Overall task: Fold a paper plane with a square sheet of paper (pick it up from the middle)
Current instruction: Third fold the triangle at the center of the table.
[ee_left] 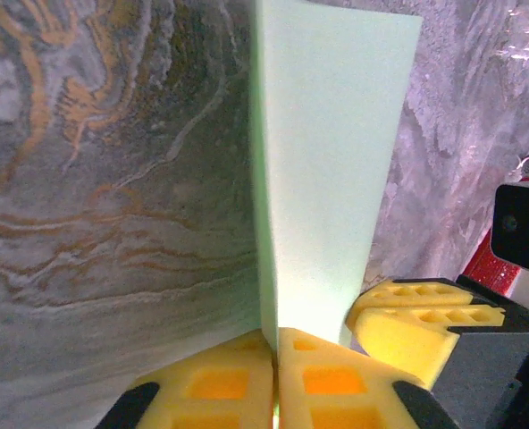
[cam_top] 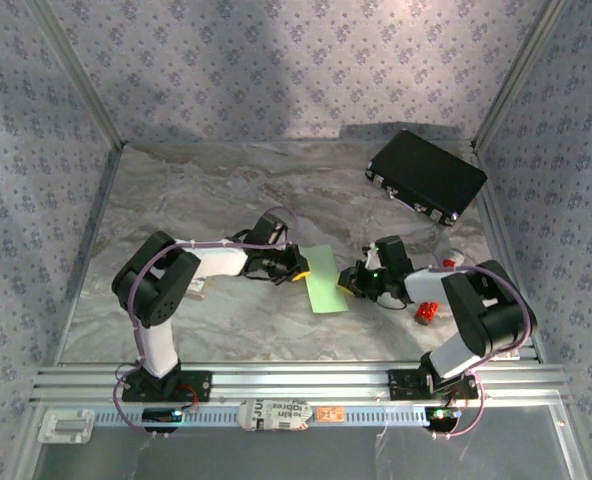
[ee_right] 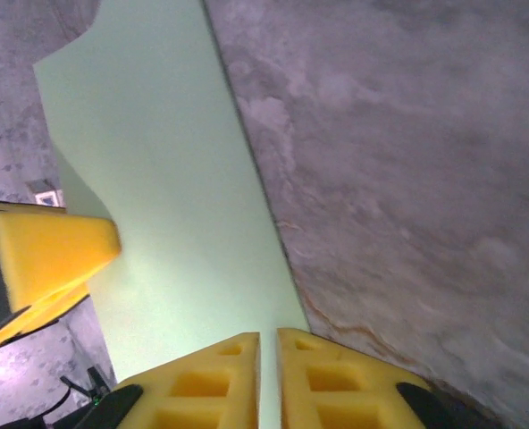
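On the marbled table (cam_top: 206,200), the folded square sheet of paper (cam_top: 324,279) is pinched at one edge by the left gripper (cam_top: 299,270), with the right gripper (cam_top: 347,283) slightly open at the opposite edge. The left jaws are seen pressed together on it in the left wrist view; overhead, that contact is too small to make out.

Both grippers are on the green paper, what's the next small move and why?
Probably lower the sheet of paper onto the table and press the crease flat. The left gripper is shut on one long edge and the right gripper is slightly open at the other, and the sheet looks folded into a narrow rectangle with no pointed nose yet.
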`<state>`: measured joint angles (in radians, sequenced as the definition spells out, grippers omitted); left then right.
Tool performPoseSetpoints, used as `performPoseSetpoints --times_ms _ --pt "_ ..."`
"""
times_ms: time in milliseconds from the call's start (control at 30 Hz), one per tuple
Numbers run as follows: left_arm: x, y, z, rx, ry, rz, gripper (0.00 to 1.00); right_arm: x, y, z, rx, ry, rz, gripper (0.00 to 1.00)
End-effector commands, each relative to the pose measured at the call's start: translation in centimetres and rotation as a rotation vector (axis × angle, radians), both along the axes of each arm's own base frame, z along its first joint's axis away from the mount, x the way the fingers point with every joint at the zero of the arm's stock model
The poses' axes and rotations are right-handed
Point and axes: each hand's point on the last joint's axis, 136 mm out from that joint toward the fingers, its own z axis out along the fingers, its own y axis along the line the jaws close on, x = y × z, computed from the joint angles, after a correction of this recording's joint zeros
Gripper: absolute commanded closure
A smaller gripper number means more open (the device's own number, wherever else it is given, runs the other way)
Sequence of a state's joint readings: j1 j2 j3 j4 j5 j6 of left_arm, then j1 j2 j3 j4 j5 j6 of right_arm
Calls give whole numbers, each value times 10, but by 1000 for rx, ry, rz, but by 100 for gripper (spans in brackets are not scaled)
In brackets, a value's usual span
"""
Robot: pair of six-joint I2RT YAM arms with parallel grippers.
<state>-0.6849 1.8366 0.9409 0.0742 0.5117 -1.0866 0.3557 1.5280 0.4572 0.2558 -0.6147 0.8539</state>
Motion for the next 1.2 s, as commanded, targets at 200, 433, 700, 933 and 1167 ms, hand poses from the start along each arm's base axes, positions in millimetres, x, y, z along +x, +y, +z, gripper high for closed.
performPoseSetpoints --times_ms 200,433,700,933,1167 --pt "5 26 20 -48 -11 18 94 -9 -5 37 -172 -190 92 52" --pt "10 44 27 -70 1 13 93 -16 25 69 -435 -576 345 45" --pt "14 46 33 -95 2 2 93 -44 86 84 -669 -1060 683 39" --pt "15 44 33 -102 4 -3 93 -51 110 63 -877 -1198 811 39" --pt "16 43 31 -100 10 0 93 -44 108 56 -977 -1231 778 45"
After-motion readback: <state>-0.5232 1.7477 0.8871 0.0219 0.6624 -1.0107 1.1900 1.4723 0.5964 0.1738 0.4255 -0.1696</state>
